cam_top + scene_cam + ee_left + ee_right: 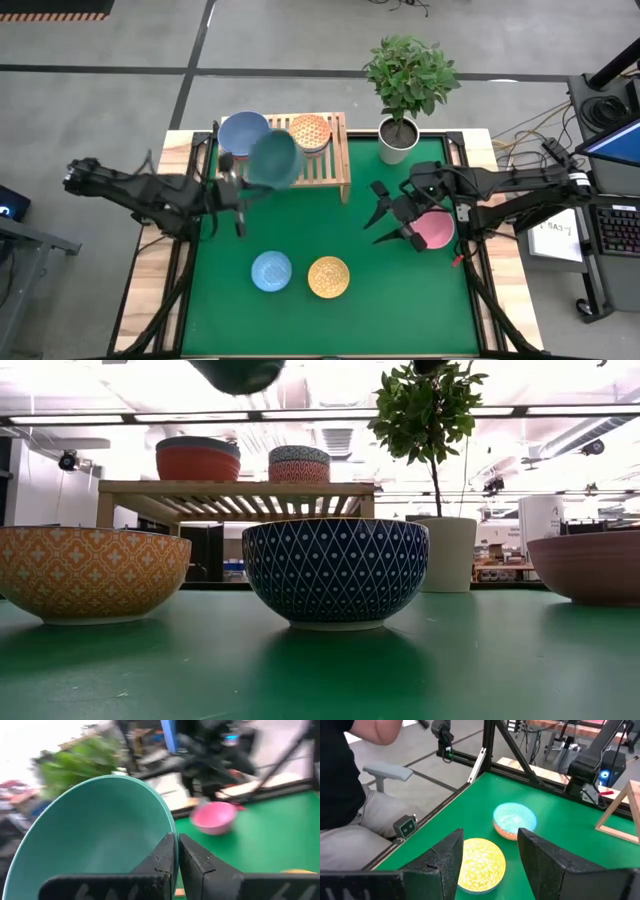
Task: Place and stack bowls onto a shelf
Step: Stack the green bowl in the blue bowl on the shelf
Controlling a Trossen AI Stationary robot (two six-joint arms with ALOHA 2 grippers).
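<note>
Left arm carries the teal bowl above the shelf; right fingers stand open beside the pink bowl.

From above, you see the teal bowl (275,158) in the left gripper (237,185), over the shelf (335,160), where a grey-blue bowl (243,131) and an orange patterned bowl (309,131) sit. On the desk (380,300) lie three bowls: light blue (271,270), yellow (328,276), and the pink bowl (436,230), just beside the right gripper (388,228). In the low view, two stacks stand on the shelf. In the left wrist view, the left fingers (195,862) are closed on the teal rim. In the right wrist view, the right fingers (445,862) are spread, holding nothing. You can read no writing anywhere.
</note>
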